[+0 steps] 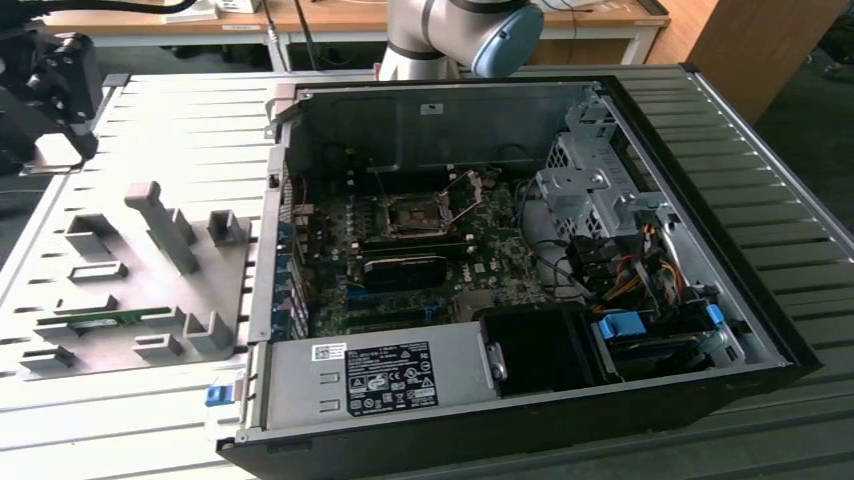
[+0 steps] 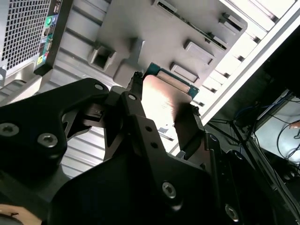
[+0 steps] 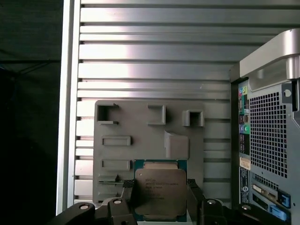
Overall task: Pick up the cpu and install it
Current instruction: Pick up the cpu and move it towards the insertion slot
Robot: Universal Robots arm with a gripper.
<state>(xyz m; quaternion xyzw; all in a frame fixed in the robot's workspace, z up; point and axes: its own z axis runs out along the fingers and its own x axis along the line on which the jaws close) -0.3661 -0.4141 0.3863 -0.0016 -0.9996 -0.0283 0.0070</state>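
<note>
My end effector (image 3: 161, 187) is clenched on the cpu (image 3: 160, 193). In both wrist views one dark finger (image 3: 129, 194) presses against each of two opposite edges, and the dull silver-grey top faces the cameras with a thin green rim showing around it. In the first wrist view the chip sits level between my fingers. Beyond it lies the grey fixture plate (image 3: 140, 122), with its raised blocks and shallow rectangular pockets. The plate rests on the ribbed metal bench (image 3: 154, 56), and the perforated rear panel of the computer case (image 3: 269, 136) stands just beside it. In the second wrist view the metal lid catches a warm reflection, and the plate is seen at a slant past the chip. In the exterior view my end effector hangs at the exterior view's left edge, above the far corner of the bench, and I can make out a pale piece under its dark body. From there the fixture plate lies nearer the camera, and a narrow green strip (image 1: 100, 320) rests in one of its slots. The open case lies on its side toward the exterior view's right. The dark square socket (image 1: 414, 215) sits on the motherboard (image 1: 501, 250) inside it, well apart from the chip I hold.
</note>
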